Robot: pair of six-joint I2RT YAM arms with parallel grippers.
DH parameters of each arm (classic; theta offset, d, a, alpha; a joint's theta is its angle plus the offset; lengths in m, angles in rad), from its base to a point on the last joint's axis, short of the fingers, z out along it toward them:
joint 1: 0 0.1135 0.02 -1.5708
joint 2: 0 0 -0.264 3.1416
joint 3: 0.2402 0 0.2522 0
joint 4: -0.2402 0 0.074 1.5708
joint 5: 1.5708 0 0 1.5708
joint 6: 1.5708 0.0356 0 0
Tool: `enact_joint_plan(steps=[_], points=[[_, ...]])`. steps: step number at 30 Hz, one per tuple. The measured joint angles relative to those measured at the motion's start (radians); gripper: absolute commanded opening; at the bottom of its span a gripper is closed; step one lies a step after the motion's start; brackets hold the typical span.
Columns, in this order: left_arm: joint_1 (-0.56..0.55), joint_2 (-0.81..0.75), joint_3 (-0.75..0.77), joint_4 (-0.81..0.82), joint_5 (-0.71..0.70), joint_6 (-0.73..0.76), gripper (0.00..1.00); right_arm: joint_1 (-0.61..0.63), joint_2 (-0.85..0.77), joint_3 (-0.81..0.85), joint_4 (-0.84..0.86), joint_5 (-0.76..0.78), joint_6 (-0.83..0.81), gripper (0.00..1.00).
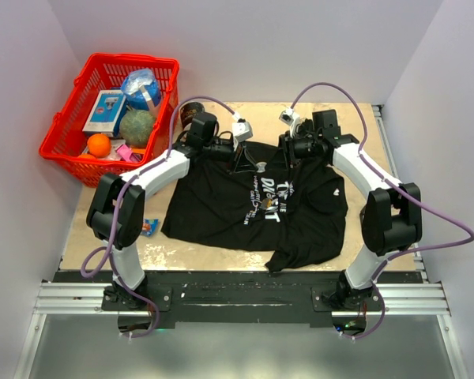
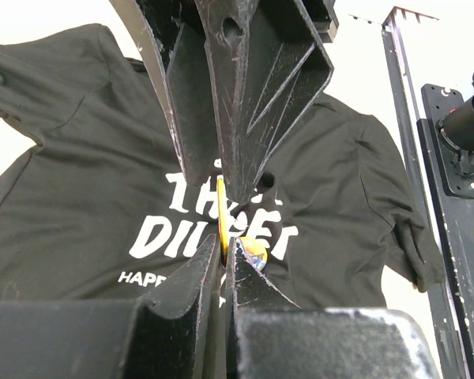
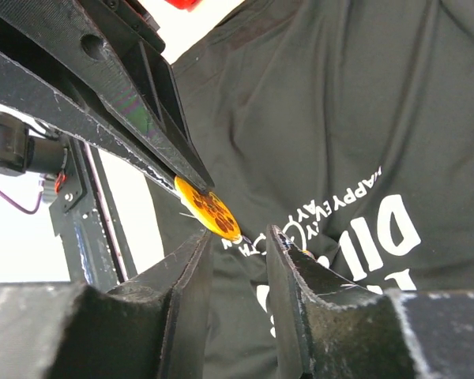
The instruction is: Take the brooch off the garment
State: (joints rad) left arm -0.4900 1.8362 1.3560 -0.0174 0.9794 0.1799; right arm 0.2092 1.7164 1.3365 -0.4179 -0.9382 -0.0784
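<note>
**Orange-yellow brooch (image 3: 208,208) clamped in left gripper (image 2: 225,249), held over the shirt's chest**

Counts: 1 brooch, 1 other round badge, 1 garment, 2 grippers, 1 basket.

left gripper: jaws pressed nearly together, pinching the brooch. In the left wrist view the disc is edge-on, a thin yellow line between the tips. The right wrist view shows its round face, orange with a brown pattern, at the tip of the left arm's fingers coming in from upper left.

right gripper (image 3: 241,241): fingers spread with a clear gap, gripping nothing that I can see. White lettering shows through the gap. Its tips sit just beside the brooch, close to the left gripper's tips.

1 small yellow/blue round badge on the shirt's print, beyond a fingertip of the right gripper. Can't tell whether the brooch's pin is in the cloth or out.

garment (image 1: 221,205): black T-shirt with white print, lying mid-way across the plywood table (image 1: 363,126). Collar end is toward the right. Hem is toward the left.

Red basket (image 1: 134,58) at the far-left corner holds 5 things:
- 1 orange ball (image 1: 99,144)
- 1 green ball (image 1: 137,126)
- 1 blue bag (image 1: 142,88)
- 1 box (image 1: 105,110)
- 1 pink item (image 1: 123,151)

On the table:
- 1 small packet (image 1: 148,227) left of the shirt
- 1 dark round thing (image 1: 191,110) at the far edge
</note>
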Motion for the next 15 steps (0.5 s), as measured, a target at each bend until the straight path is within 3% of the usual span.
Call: enact_joint_plan(steps=[8,15], points=[[-0.001,0.005,0.000,-0.021,0.004,-0.001,0.00,0.000,0.000,0.014,-0.053,-0.014,-0.128,0.50],[-0.002,0.016,0.000,-0.023,0.016,-0.022,0.00,0.034,0.000,0.044,-0.120,-0.014,-0.280,0.52]])
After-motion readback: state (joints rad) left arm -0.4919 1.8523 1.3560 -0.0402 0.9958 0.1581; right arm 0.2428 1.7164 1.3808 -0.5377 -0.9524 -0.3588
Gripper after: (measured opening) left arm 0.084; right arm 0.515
